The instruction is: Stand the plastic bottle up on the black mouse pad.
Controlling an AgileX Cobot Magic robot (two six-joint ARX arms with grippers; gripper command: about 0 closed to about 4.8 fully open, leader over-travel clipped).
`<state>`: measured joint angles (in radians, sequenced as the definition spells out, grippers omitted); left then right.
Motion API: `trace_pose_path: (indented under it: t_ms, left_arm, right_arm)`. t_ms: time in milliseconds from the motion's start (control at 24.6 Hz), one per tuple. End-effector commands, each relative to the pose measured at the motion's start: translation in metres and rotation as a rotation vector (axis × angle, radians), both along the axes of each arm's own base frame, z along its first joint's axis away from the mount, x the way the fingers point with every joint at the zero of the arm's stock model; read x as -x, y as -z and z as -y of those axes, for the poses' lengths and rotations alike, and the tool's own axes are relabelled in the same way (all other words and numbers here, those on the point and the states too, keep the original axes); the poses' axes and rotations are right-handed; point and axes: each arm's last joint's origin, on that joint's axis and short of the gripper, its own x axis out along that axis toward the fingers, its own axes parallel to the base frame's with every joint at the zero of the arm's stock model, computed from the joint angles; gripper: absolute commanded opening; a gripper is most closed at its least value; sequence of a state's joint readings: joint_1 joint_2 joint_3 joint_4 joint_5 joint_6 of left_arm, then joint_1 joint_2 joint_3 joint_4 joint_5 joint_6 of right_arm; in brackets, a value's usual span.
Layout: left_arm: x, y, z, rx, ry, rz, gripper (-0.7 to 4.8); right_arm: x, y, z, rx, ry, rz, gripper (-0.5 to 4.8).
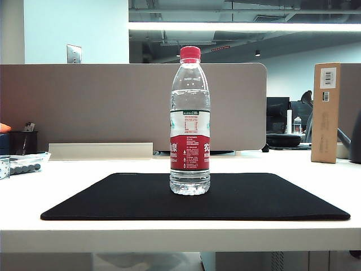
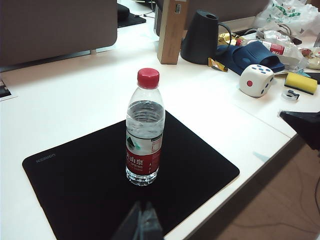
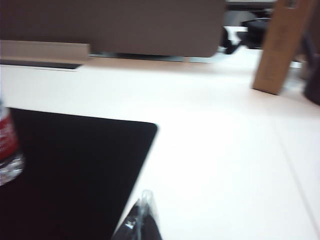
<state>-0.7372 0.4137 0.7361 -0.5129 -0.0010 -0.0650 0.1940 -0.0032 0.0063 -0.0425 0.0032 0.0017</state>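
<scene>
Both pincers are clenched and empty: left pincer [image 2: 141, 222], right pincer [image 3: 142, 217], near the tabletop's [image 1: 84, 169] front edge. Plastic bottle [image 1: 190, 121] stands upright, mid black mouse pad [image 1: 113, 197].

Exterior view: we look level from the table's front edge, straight at the plastic bottle [image 1: 190, 121] on the black mouse pad [image 1: 113, 197].
Left wrist view: we look down obliquely from above the pad [image 2: 75, 190].
Right wrist view: low, near the pad's corner [image 3: 75, 165].
Shared: bottle, pad, the cardboard box [image 1: 326, 113].
</scene>
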Motion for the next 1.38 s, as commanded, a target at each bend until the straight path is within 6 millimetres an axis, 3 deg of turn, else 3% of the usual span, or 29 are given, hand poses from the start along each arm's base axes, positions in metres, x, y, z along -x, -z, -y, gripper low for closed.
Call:
trace_pose_path:
  t_ms: [41,814,977,1140,1385]
  left_arm:
    - [0.000,-0.002,0.000,0.012,0.004,0.008,-0.05]
    - [0.000,-0.002,-0.001,0.012,-0.007,0.008,-0.05]
    - [-0.007,-0.002,-0.010,0.015,-0.121,0.008,-0.05]
    - [-0.016,-0.002,-0.026,0.014,-0.343,0.009,-0.05]
    - [-0.020,-0.002,-0.039,0.014,-0.496,0.011,-0.05]
  right_arm:
    - [-0.001,0.000,0.001,0.001,0.011,0.008,-0.01]
    - [-0.002,0.000,0.013,0.001,0.131,0.007,-0.01]
    - [-0.002,0.000,0.017,0.001,0.177,0.007,-0.01]
    - [-0.002,0.000,0.018,0.001,0.181,0.007,-0.01]
    - [-0.002,0.001,0.018,0.001,0.181,0.007,-0.01]
